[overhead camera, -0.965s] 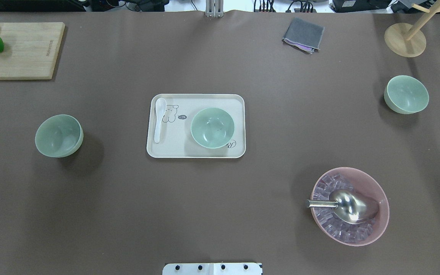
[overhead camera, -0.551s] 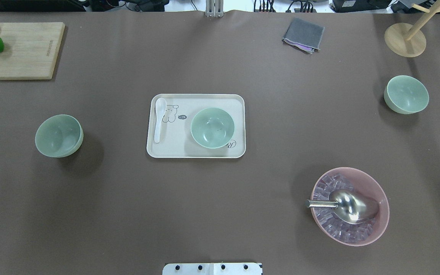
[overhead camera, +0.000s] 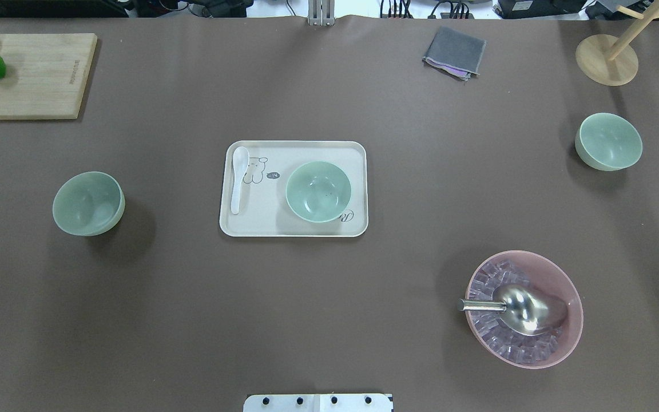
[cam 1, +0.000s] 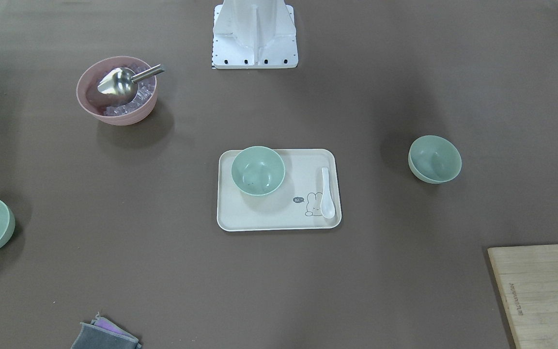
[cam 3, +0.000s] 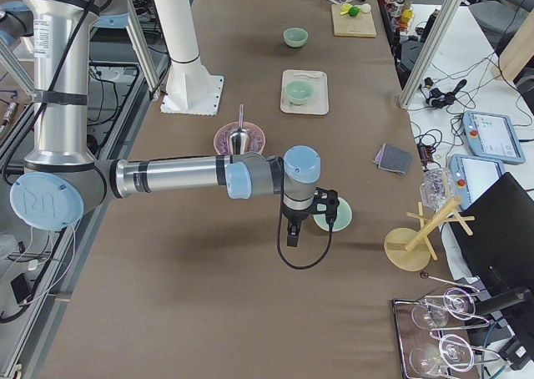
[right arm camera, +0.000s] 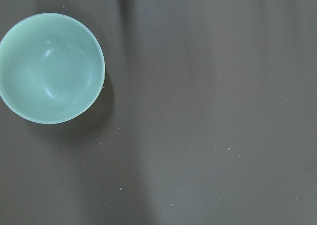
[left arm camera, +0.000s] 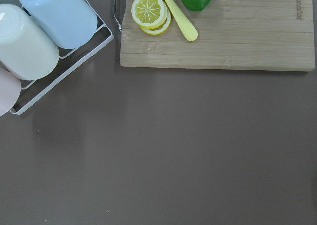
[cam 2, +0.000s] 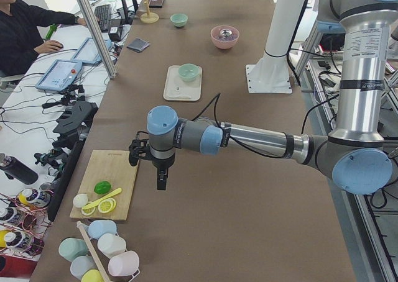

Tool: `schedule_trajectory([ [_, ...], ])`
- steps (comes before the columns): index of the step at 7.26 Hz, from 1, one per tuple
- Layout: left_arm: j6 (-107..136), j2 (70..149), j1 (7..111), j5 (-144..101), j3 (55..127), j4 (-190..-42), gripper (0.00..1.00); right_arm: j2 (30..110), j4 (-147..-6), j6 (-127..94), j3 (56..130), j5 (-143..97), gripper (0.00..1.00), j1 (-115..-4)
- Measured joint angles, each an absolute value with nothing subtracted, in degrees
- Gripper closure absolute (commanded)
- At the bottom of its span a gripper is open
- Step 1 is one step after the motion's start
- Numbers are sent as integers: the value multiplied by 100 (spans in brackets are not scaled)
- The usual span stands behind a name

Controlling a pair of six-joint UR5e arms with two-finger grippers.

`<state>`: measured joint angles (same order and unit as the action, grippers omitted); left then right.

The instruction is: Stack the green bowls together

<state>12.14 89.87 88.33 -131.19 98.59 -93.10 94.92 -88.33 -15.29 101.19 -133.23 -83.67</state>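
One green bowl [overhead camera: 318, 191] sits on a cream tray [overhead camera: 295, 150] in the middle of the desk [overhead camera: 329, 315]. A second green bowl [overhead camera: 88, 203] stands well to the robot's left, and a third green bowl [overhead camera: 608, 141] far to its right. The left claw [cam 2: 161, 181] hangs near a cutting board [cam 2: 115, 170], the right claw [cam 3: 292, 233] near the third green bowl. Whether either claw is spread or pressed together cannot be told.

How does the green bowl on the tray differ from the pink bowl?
The green bowl is smaller, looks empty, and sits on the tray; the pink bowl is larger, holds clear cubes and a metal scoop, and stands on the table. Both are round and upright.
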Motion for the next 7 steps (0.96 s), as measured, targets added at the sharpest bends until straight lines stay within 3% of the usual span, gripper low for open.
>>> schedule_trajectory([
  [7, 1252, 9063, 8772, -13178, 9835, -9335, 1, 9395, -8851, -1510, 10124, -13466, 0, -8367],
])
